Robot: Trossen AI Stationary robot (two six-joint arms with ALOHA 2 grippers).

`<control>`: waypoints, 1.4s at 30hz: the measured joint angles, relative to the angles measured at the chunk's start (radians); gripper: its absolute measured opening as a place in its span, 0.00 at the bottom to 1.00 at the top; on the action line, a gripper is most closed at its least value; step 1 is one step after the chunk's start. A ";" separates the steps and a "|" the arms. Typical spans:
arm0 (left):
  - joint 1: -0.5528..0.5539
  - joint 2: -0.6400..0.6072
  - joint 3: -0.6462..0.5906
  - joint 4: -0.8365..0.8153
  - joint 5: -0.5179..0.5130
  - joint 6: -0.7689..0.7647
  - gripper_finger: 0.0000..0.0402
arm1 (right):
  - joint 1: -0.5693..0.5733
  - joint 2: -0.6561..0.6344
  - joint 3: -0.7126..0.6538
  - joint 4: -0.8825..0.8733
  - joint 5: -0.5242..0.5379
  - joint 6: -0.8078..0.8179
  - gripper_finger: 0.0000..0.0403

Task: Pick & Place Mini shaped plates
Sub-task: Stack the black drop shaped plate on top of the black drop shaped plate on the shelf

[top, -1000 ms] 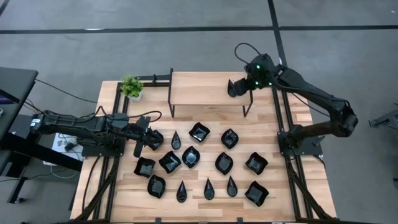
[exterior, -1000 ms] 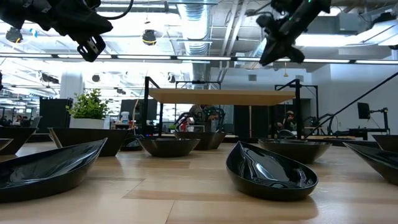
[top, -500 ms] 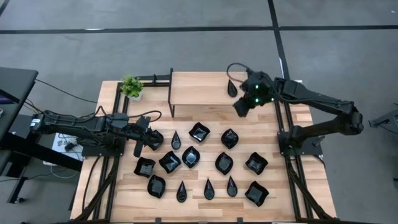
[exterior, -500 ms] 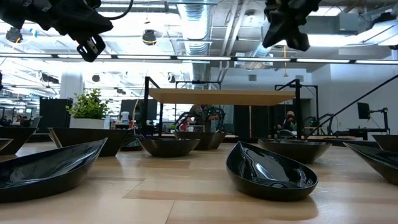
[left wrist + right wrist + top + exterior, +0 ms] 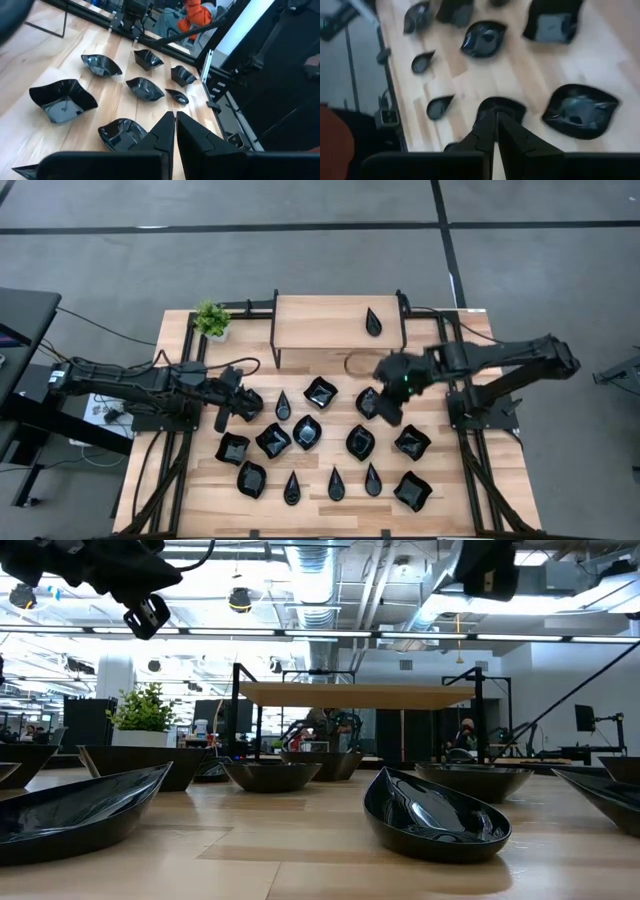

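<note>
Several glossy black mini plates (image 5: pixel 307 432) lie on the wooden table in loose rows, some teardrop-shaped (image 5: pixel 336 484), some wavy-rimmed (image 5: pixel 320 391). One teardrop plate (image 5: pixel 373 320) lies on the raised wooden shelf (image 5: pixel 320 325), at its right end. My right gripper (image 5: pixel 390 405) is shut and empty, above the plates right of the middle, over a roundish plate (image 5: pixel 500 107). My left gripper (image 5: pixel 222 418) is shut and empty, and hovers at the left beside a plate (image 5: pixel 247 402). In the low view both grippers (image 5: pixel 148 615) (image 5: pixel 485 565) are high above the table.
A small green potted plant (image 5: pixel 211 318) stands at the far left corner beside the shelf. Black frame rails (image 5: pixel 462 430) run along both sides of the table. The shelf stands on thin black legs (image 5: pixel 275 340) over the far part of the table.
My right gripper has left the shelf's right end and gone toward the table's near edge, out over the plates. The teardrop plate now shows lying on the shelf where the gripper was. My left arm has kept still.
</note>
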 joint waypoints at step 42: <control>-0.158 0.301 0.000 0.315 -0.025 -0.115 0.05 | 0.484 0.483 0.000 0.106 0.245 0.506 0.20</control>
